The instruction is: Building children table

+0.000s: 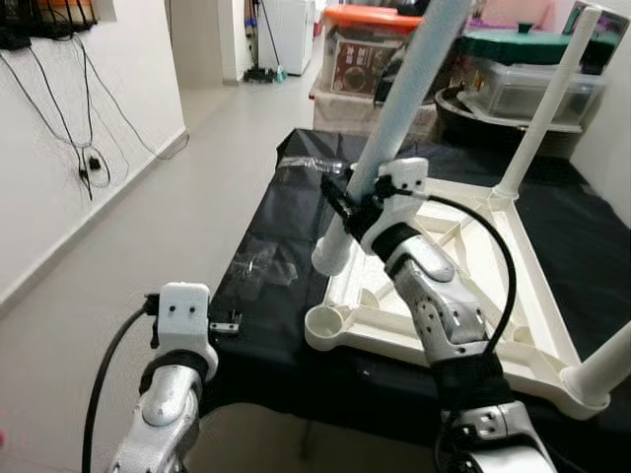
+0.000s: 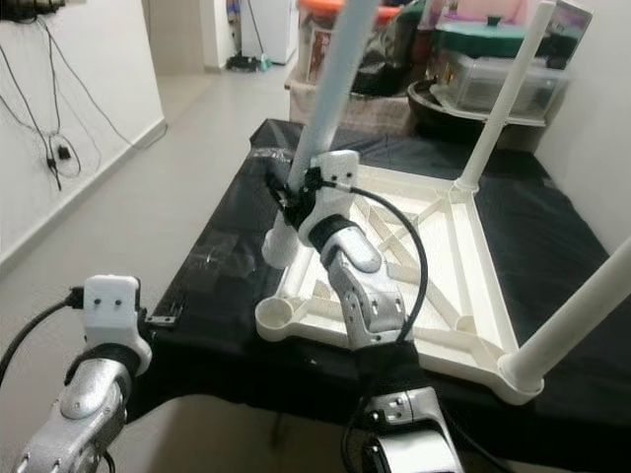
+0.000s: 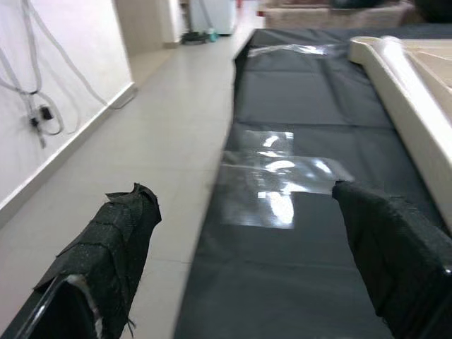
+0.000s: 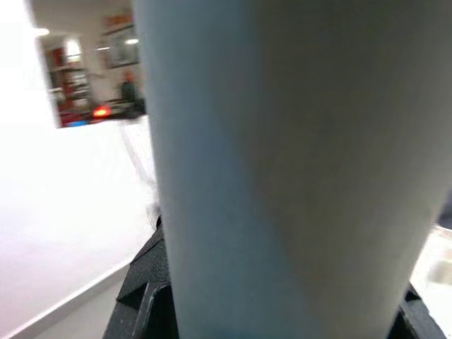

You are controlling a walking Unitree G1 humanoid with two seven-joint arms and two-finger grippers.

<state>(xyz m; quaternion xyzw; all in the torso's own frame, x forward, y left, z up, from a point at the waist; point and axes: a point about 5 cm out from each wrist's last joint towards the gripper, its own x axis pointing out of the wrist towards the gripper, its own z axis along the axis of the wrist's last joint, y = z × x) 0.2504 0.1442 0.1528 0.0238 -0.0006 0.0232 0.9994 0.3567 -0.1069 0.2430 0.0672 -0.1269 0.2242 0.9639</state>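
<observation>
The children's table (image 1: pixel 513 286) lay upside down on a black-covered worktop (image 1: pixel 261 296), white ribbed underside up, with one leg (image 1: pixel 540 118) already standing at the far corner and another (image 1: pixel 606 370) at the near right corner. Your right gripper (image 1: pixel 357 202) was clenched around the third leg (image 1: pixel 394 118), holding it tilted, its lower end hanging just above and beyond the empty corner socket (image 1: pixel 325 322) at the table's near left. To seat it well, you probably needed to bring the leg upright, carry its end back over that socket, and press straight down only once the two were centred; pushing at a slant could have jammed it or slid the tabletop across the slick cover. Your left gripper (image 3: pixel 247 275) hovered released at the worktop's near edge, fingers spread, and could have steadied the frame.

Behind the worktop, storage bins were stacked: a clear one under an orange lid (image 1: pixel 370 18) with packed boxes showing through, and another under a green lid (image 1: pixel 513 44), its contents too blurred to tell.
</observation>
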